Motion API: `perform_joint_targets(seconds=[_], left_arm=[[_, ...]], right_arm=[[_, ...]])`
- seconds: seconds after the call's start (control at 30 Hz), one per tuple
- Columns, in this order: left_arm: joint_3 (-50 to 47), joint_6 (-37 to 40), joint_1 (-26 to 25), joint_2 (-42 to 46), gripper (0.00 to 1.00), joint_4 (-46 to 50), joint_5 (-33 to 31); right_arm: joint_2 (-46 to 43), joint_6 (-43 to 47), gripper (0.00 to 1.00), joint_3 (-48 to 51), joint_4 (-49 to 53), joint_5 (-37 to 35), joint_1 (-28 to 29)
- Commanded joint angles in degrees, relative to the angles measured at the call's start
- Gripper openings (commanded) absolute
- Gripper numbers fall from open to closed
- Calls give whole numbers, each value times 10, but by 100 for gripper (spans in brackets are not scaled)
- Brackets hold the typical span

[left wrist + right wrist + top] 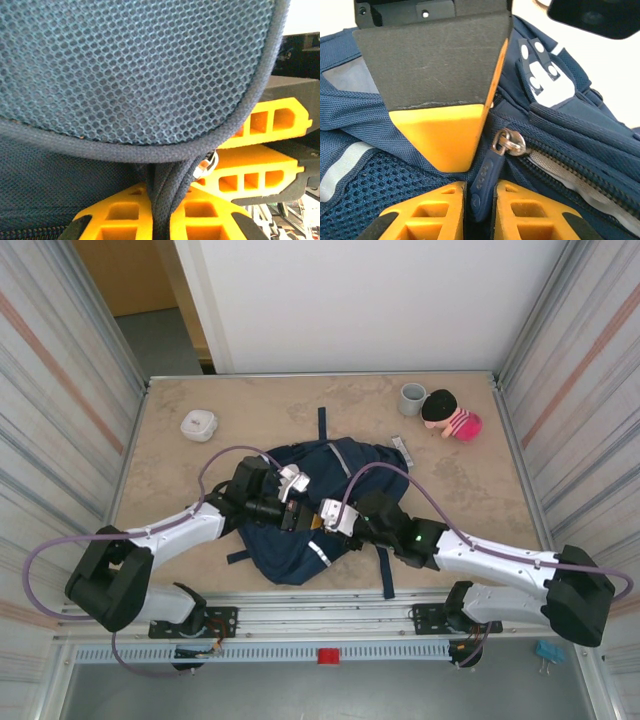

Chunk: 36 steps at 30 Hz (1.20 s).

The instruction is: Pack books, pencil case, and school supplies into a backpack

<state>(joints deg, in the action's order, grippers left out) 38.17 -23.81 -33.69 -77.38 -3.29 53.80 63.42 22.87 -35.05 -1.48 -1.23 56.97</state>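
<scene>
The navy backpack lies flat mid-table, both grippers meeting on its near side. My left gripper is shut on a dark fold of the backpack's edge fabric, under its mesh back panel. Beside it, my right gripper is shut on the blue zipper pull, just below the metal slider. Grey lining shows through the parted zipper. White patches mark the front pocket. A narrow grey-white bar lies by the backpack's far right edge. Books are out of view.
A rounded white box sits at the far left. At the far right stand a grey cup and a plush doll. Dark straps trail towards the near edge. Metal walls enclose the table on both sides.
</scene>
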Motion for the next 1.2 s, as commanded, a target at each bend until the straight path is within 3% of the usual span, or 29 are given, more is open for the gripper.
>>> perform_joint_targets(seconds=[0.0,0.53,0.7,0.83,1.17], left_arm=[[20,5,-4,7,0,3,57],[26,8,-10,4,0,7,51],[27,14,-10,8,0,15,46],[32,34,-10,6,0,55,11],[31,49,-9,-1,0,85,-47]], right_arm=[[-28,-20,19,-17,-6,-24,-15],[37,-67,32,-67,24,-26,-4],[53,-64,19,-78,45,-66,6],[28,-70,12,-85,71,-58,3],[-10,-148,7,-108,172,53,-45]])
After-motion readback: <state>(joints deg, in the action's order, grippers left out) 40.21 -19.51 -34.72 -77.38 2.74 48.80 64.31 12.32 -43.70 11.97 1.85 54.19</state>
